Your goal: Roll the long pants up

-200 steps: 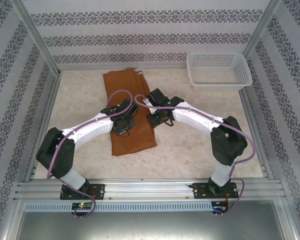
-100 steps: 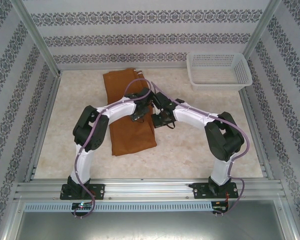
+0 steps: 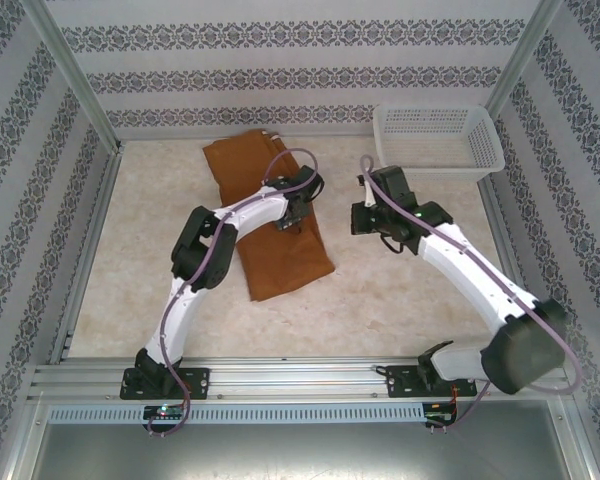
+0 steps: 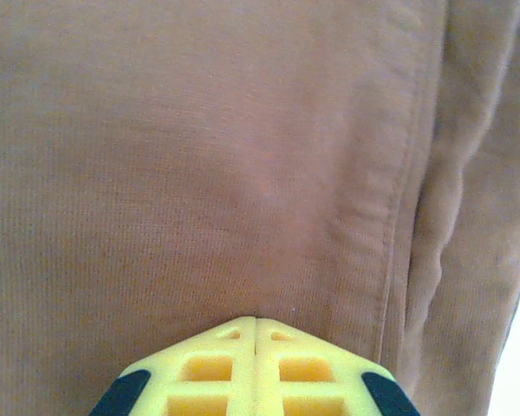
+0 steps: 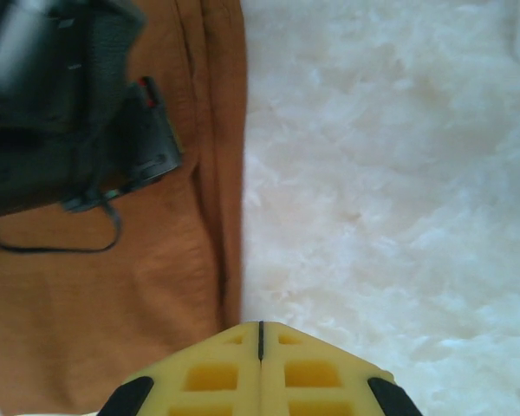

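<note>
Over the last second the right gripper (image 3: 365,216) has swung off the cloth and now hangs over the bare table (image 3: 410,290), well apart from the long pants (image 3: 285,262). The left gripper (image 3: 288,210) has travelled from mid-leg toward the cloth's right edge. The pants have gone with it: the near end has slewed to the right, so the folded strip now lies on a slant rather than straight down the table. No roll has started (the cloth is flat along its whole length). I read this as squaring-up before the first turn, with most of the task left to do.

In the left wrist view the yellow fingers are pressed together, tip to tip, with no cloth visibly caught between them. Brown fabric spreads directly ahead of the tips and to both sides. A stitched seam (image 4: 390,225) runs just right of them.

In the right wrist view that pair of fingers is likewise closed on nothing. The pants' long edge lies ahead and to the left of the tips, with marbled table to the right. The left arm's dark wrist (image 5: 61,113) sits on the cloth further ahead on the left. The white basket (image 3: 438,140) stands far off at the back right.
</note>
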